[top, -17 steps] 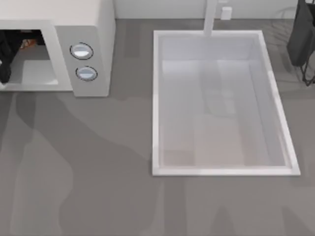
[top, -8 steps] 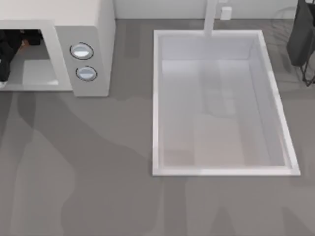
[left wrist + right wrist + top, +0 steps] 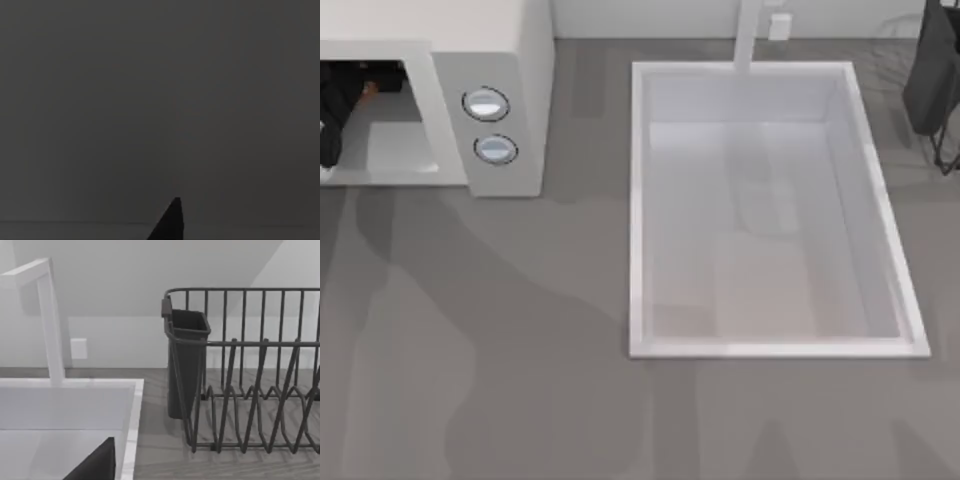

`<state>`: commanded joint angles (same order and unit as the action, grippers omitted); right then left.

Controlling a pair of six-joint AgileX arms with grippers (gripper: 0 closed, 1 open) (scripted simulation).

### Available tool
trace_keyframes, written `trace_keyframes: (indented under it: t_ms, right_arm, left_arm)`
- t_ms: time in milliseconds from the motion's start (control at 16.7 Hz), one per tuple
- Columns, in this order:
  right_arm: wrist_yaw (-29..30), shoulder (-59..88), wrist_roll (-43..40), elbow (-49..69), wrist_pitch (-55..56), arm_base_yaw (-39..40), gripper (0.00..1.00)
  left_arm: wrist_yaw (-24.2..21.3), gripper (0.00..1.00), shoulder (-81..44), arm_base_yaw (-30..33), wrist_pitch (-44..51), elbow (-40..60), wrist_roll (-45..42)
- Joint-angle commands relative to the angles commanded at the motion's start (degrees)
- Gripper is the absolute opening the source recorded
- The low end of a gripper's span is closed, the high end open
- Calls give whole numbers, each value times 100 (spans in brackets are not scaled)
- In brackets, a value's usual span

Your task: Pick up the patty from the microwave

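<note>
A: Microwave [image 3: 510, 60] status, far left of the table [image 3: 520, 330]?

B: It is sitting at the top view's upper left, cavity facing the camera, two knobs [image 3: 486, 104] stacked on its panel. The left arm is reaching into the cavity at the frame's left edge.

A: Left gripper [image 3: 350, 92] condition?

B: It is sitting deep in the cavity beside the patty [image 3: 368, 89], of which a small orange-brown edge is showing at the dark fingers. Whether the fingers are spread, closed or grasping the patty cannot be told. The left wrist view is dark.

A: Centre of the table?

B: The sink basin [image 3: 640, 200] is lying there, with the faucet [image 3: 748, 35] rising at its far rim.

A: Right side?

B: The right arm [image 3: 932, 70] is out of the top view, in front of the dish rack [image 3: 250, 375]. Its wrist camera is showing the rack's bars, a dark utensil cup [image 3: 186, 365] and the basin corner. The right gripper's finger state cannot be told.
</note>
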<state>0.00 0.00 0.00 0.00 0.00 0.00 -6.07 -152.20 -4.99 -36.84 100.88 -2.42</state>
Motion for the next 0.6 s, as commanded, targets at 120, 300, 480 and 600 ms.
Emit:
trace_keyframes:
  t_ms: [120,300,480,600]
  right_arm:
    - [0,0,0,0,0,0,100]
    - [0,0,0,0,0,0,100]
    - [0,0,0,0,0,0,100]
    - [0,0,0,0,0,0,100]
  left_arm:
    - [275,0,426,296,120,-411,106]
    - [883,0,1498,952,381,-1358,340]
    - [1631,0,2964,1757,704,-2574,628]
    - [2153,0,4003,2320,932,-3435,829]
